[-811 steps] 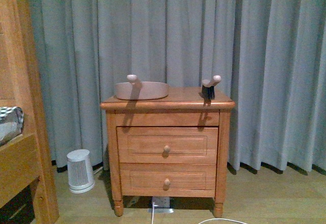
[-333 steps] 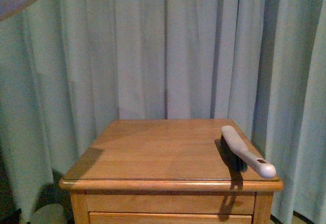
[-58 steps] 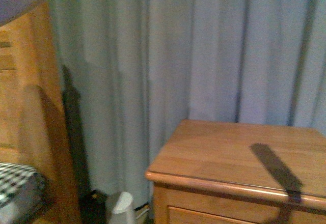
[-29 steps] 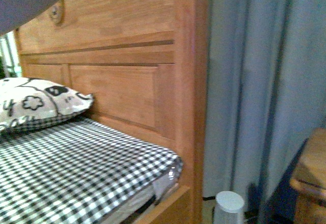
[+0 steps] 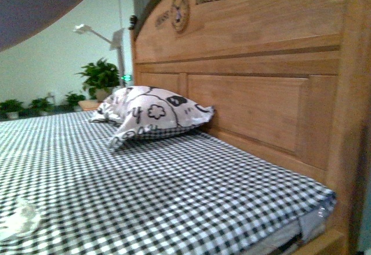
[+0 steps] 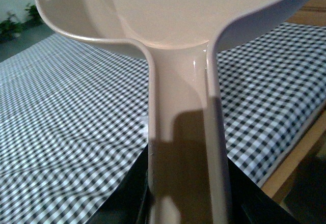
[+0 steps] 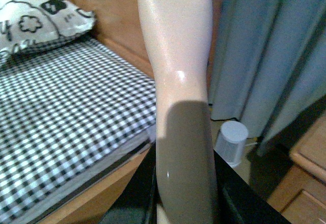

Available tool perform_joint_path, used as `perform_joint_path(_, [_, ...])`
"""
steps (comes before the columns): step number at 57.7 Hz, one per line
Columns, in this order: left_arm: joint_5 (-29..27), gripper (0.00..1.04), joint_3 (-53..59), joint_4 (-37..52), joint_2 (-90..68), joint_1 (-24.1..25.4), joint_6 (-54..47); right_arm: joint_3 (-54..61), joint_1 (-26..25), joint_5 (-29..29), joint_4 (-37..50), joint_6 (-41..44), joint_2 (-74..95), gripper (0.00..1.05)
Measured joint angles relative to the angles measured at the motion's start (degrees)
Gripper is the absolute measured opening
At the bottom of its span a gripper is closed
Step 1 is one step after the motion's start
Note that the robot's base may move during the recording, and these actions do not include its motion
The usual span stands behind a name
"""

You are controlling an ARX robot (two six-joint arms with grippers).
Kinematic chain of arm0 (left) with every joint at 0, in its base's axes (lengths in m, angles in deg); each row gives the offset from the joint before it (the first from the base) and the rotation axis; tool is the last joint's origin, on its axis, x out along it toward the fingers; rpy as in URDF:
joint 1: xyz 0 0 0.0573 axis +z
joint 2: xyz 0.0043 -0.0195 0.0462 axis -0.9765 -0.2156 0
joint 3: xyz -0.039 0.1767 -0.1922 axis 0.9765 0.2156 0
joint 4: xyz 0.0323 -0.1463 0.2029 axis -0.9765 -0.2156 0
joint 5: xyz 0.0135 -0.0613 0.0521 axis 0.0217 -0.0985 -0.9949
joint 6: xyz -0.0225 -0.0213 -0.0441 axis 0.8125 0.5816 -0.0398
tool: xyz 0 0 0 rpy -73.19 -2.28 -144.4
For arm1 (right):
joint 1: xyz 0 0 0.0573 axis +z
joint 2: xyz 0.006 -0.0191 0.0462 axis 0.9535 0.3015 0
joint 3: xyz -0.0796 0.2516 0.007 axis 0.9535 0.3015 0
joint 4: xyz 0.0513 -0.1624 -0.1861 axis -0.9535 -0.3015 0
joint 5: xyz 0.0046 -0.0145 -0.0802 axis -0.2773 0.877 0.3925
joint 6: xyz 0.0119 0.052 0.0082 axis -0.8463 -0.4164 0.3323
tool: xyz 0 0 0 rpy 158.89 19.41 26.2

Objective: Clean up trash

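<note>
Bedroom clean-up: a small crumpled wad of white tissue paper (image 5: 20,219) lies on the black-and-white checked bed sheet (image 5: 174,197), at about eight o'clock in the front view and close to the picture's edge. It is well apart from the black-and-white patterned pillow (image 5: 153,113), which rests at eleven o'clock against the carved wooden headboard (image 5: 261,64). The left claw (image 6: 186,203) is clamped on the stem of a beige plastic dustpan (image 6: 168,10), with dark jaws on either side, and the pan is held above the checked sheet. The right claw (image 7: 186,203) grips a smooth beige plastic handle (image 7: 175,40) the same way, over the bed's edge. Beyond it are grey-blue curtains (image 7: 275,46) and a small white cylindrical appliance (image 7: 232,140) on the floor. Potted green plants (image 5: 99,76) stand past the pillow.
</note>
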Motion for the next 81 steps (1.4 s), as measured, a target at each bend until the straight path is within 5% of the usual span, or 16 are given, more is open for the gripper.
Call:
perform_joint_path(40, [0.5,0.27,0.1,0.0,-0.1,0.0,0.0,0.0,0.0,0.3,0.0,0.0,0.0,0.21])
perform_joint_path(50, [8.6,0.27,-0.1,1.0,-4.3,4.9,4.3,0.0,0.0,0.1,0.0,0.0,0.0,0.21])
perform_joint_path(63, [9.5,0.27,-0.7,8.1,-18.4,7.4,-6.6,0.0,0.0,0.1,0.0,0.0,0.0,0.21])
perform_joint_path(81, [5.7,0.27,-7.6,6.8,-35.7,0.6,-20.5,0.0,0.0,0.1,0.0,0.0,0.0,0.21])
